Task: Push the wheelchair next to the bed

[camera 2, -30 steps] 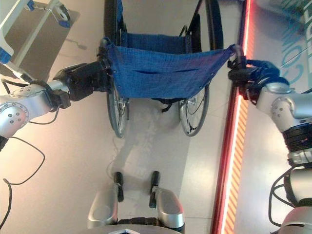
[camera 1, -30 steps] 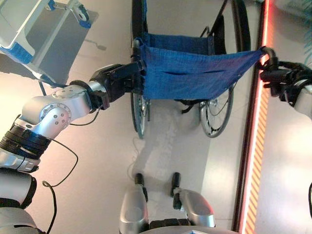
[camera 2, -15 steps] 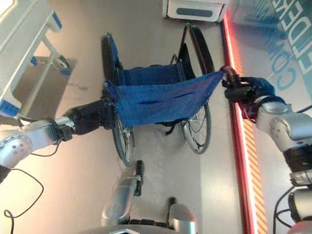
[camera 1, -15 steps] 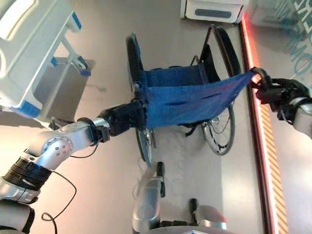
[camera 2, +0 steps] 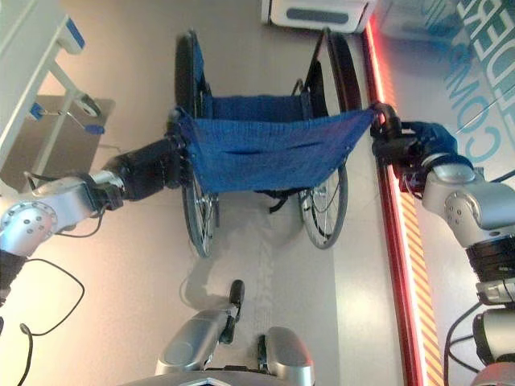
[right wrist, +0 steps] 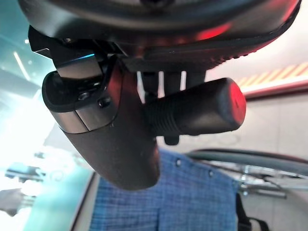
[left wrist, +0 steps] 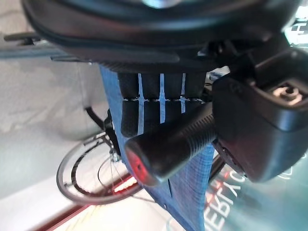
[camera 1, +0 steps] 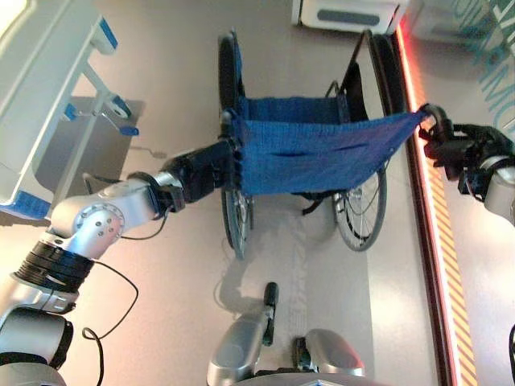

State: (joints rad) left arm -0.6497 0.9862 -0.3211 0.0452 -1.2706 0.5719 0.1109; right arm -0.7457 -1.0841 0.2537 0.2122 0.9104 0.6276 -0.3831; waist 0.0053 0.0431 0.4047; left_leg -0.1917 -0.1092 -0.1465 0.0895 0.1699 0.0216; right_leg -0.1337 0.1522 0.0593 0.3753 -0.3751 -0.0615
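fingers: left hand [camera 1: 205,170] and right hand [camera 1: 455,149] each curled round a push handle [left wrist: 168,149] | wheelchair [camera 1: 310,153] on the floor straight ahead, well apart from bed [camera 1: 40,104] at far left | progress: grasped, not yet beside bed

Pale floor [camera 1: 161,72], glowing red strip [camera 1: 418,185]

Blue woven cloth with visible stitching on the wheelchair [camera 1: 310,153] back, matt and slightly coarse. Ribbed black rubber on the push handle [left wrist: 168,147], dull, with a smooth rounded end. Thin shiny metal spokes and rims, black rubber tyres. Hard dark plastic on the left hand [left wrist: 260,120] and right hand [right wrist: 103,130], faintly glossy. Smooth white and blue plastic on the bed [camera 1: 40,104]. Polished, reflective floor [camera 1: 169,265].
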